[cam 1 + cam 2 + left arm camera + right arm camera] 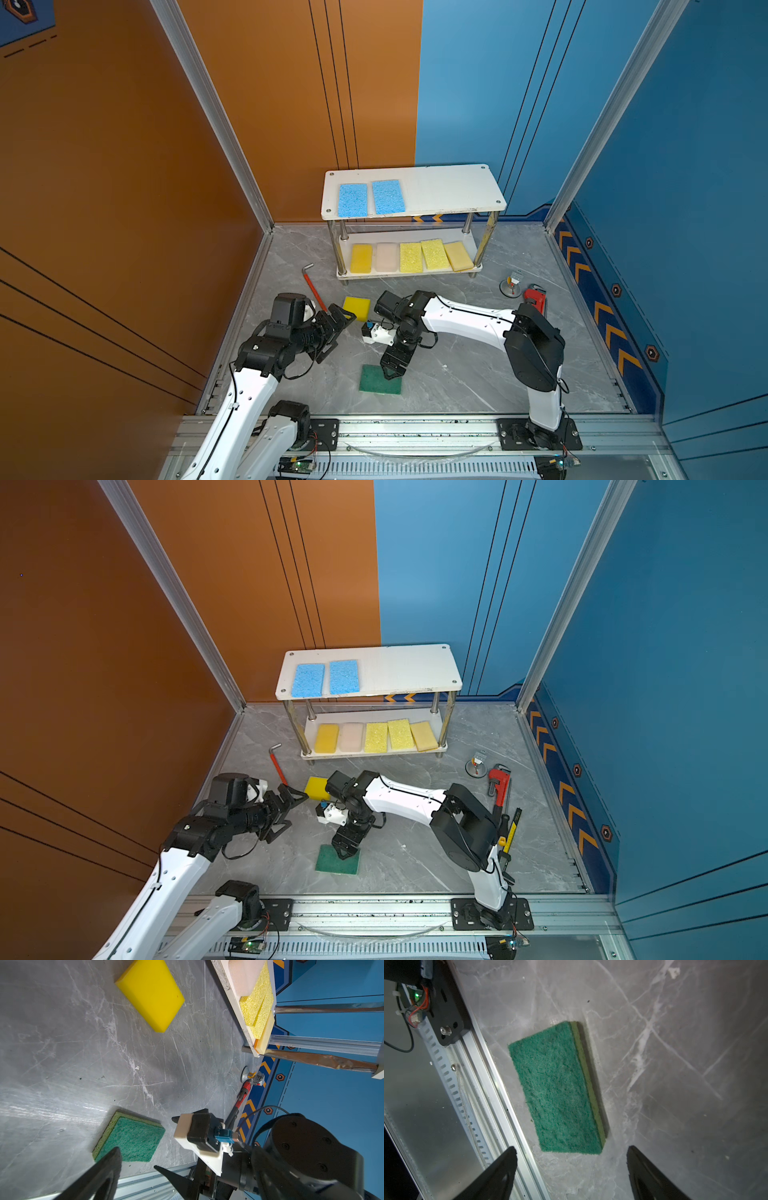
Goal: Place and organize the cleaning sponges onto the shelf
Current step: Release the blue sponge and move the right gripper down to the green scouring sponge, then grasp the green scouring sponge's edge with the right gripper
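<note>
Green sponge (558, 1088) lies flat on the counter (675, 1064) just ahead of the right pincer (571, 1148) (open, seemingly straddling its near end), long axis pointing away; left pincer (338, 334), also open, is farther.

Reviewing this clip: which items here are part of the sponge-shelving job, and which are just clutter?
Job: shelf; two blue sponges on its top board; five sponges on its lower board; bright yellow sponge on the floor; green sponge on the floor.
Lying about: red-handled hex key; red pipe wrench; small round-based fitting.
</note>
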Robot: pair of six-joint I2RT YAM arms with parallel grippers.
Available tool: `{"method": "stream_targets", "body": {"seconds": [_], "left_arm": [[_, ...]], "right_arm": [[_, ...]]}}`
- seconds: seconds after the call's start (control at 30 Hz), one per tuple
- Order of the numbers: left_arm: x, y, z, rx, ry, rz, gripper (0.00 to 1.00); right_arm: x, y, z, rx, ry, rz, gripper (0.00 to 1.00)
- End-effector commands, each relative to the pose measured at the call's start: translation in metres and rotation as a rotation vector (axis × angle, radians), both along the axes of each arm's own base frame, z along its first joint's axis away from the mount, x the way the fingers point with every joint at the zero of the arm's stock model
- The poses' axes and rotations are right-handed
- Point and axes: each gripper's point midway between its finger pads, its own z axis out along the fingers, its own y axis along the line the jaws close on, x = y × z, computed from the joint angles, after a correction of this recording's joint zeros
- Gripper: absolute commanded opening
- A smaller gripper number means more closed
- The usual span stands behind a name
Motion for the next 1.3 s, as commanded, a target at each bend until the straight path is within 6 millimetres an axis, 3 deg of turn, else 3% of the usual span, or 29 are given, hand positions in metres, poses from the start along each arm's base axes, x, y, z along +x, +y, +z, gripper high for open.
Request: {"method": "stream_targets", "body": {"seconds": [0.0, 0.37, 0.53, 0.57, 0.77, 1.07, 1.27], "left_arm": [[-0.006, -0.001, -0.001, -0.016, 0.020, -0.010, 0.98], [-0.005, 0.006, -0.001, -0.022, 0.021, 0.004, 0.98], [-0.004, 0.007, -0.001, -0.023, 0.022, 0.005, 0.98], [-0.003, 0.007, -0.002, -0.024, 0.024, 0.005, 0.98], [-0.001, 0.008, -0.002, -0.020, 0.028, 0.001, 0.98], [0.001, 0.009, -0.004, -0.017, 0.035, 0.001, 0.98], [0.001, 0.009, -0.004, -0.018, 0.034, 0.003, 0.98]], "right_arm": [[0.003, 0.000, -0.007, -0.044, -0.024, 0.015, 0.81], [0.002, -0.001, -0.027, -0.095, -0.010, 0.013, 0.77], [0.002, -0.001, -0.026, -0.095, -0.008, 0.009, 0.72], [0.001, -0.003, -0.037, -0.118, 0.009, 0.010, 0.70], [-0.001, -0.002, -0.041, -0.125, 0.027, 0.005, 0.64], [-0.006, -0.003, -0.045, -0.140, 0.032, 0.001, 0.49], [-0.005, -0.005, -0.045, -0.155, 0.018, -0.007, 0.30]]}}
